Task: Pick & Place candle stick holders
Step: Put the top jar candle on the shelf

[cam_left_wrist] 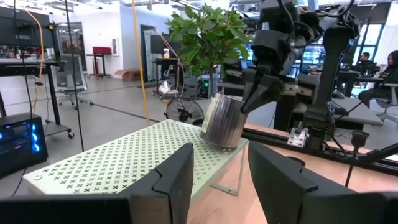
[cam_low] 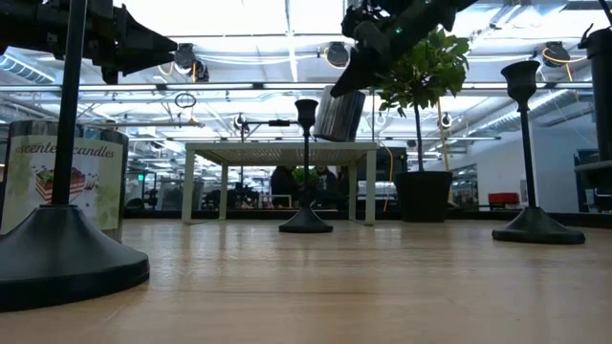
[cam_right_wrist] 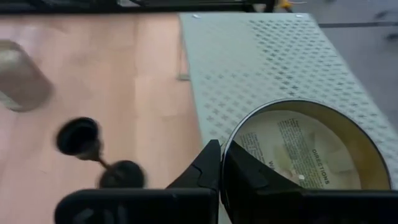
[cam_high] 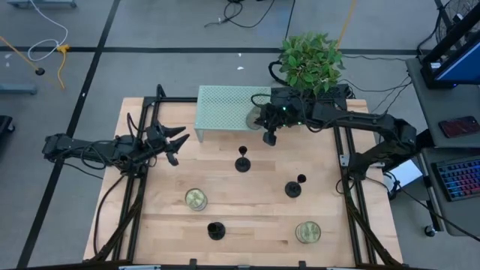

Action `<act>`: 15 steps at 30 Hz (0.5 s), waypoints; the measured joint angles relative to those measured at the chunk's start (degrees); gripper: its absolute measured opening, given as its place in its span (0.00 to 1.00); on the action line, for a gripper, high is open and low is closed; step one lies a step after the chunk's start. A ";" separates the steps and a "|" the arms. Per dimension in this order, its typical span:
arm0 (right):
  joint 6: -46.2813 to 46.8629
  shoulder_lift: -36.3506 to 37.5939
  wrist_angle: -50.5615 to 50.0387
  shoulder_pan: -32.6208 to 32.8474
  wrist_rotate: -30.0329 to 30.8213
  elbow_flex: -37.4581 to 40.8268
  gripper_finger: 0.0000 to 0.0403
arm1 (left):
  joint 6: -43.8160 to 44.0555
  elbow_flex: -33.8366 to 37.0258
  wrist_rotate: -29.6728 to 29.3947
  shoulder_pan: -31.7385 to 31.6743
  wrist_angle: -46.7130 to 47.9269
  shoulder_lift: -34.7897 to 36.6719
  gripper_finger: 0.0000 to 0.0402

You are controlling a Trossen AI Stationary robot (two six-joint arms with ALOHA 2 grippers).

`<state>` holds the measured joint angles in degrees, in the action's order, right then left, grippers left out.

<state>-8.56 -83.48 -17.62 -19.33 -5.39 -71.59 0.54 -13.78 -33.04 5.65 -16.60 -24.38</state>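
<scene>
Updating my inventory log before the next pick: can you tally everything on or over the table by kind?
Candle stick holders: 3
Candle jars: 3, one held in the right gripper
Perforated shelf: 1
Potted plant: 1
Total: 8

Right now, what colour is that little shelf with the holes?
Pale green shelf, dotted with small cross-shaped holes; clearest in the left wrist view.

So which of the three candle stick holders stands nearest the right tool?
The candle stick holder at mid-table, just in front of the perforated shelf. The right tool, holding a candle tin, hangs above the shelf's edge; the other two stand nearer the table's front.
</scene>
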 joint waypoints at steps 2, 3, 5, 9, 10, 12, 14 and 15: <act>0.40 0.00 0.32 -0.74 -1.11 0.02 0.01 | 0.00 0.00 0.00 0.00 -0.02 0.00 0.39; 0.30 0.00 0.32 -1.13 -0.89 0.00 0.01 | 0.00 0.00 0.00 0.00 -0.04 0.02 0.39; 0.31 0.00 0.30 -2.02 -0.65 0.01 0.01 | 0.24 0.00 0.00 0.00 -0.04 0.02 0.39; 0.35 0.00 0.25 -3.62 -0.67 0.02 0.01 | 1.11 0.00 0.04 0.00 -0.03 0.01 0.39; 0.30 0.00 0.22 -3.82 -0.49 0.02 0.01 | 1.12 0.00 0.05 0.00 -0.01 0.00 0.39; 0.02 0.00 0.16 -4.16 -0.61 0.02 0.02 | 1.14 0.00 0.06 0.00 0.00 0.02 0.39; -0.04 0.00 0.10 -4.35 -0.70 0.02 0.03 | 1.14 0.00 0.06 0.00 0.00 0.02 0.39; -0.09 0.00 0.10 -4.35 -0.68 0.02 0.04 | 1.14 0.00 0.07 0.00 0.02 0.00 0.39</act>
<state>-8.64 -83.48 -17.52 -23.68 -6.07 -71.57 1.67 -13.78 -32.97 5.65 -16.59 -24.38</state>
